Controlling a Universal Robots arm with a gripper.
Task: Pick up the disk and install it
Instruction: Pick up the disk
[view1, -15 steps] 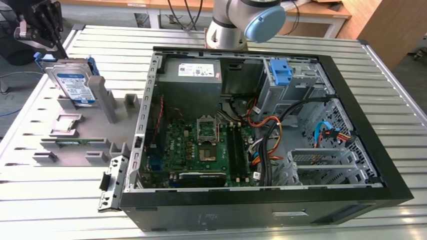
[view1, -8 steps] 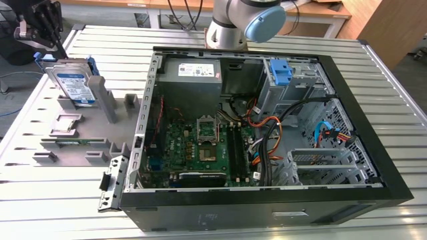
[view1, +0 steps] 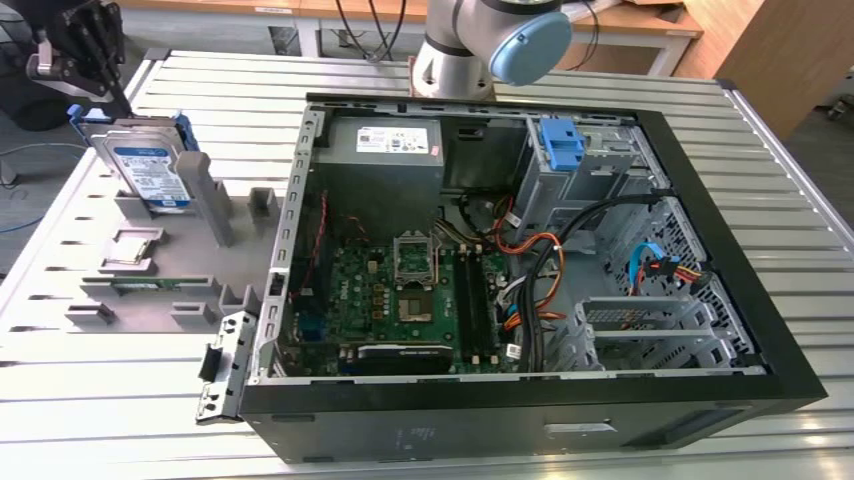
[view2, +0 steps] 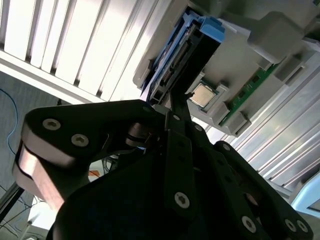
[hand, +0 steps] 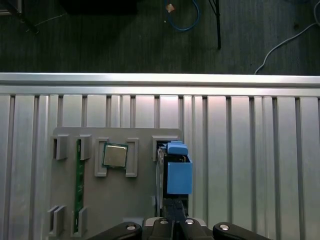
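The disk (view1: 144, 165) was found upright in the grey holder (view1: 167, 225), upper left of the exterior view, neither lifted nor installed. The gripper (hand: 173, 224) was seen drawn narrow at its end.

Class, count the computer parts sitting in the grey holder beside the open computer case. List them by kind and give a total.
disk: 1
processor chip: 1
memory stick: 1
Total: 3
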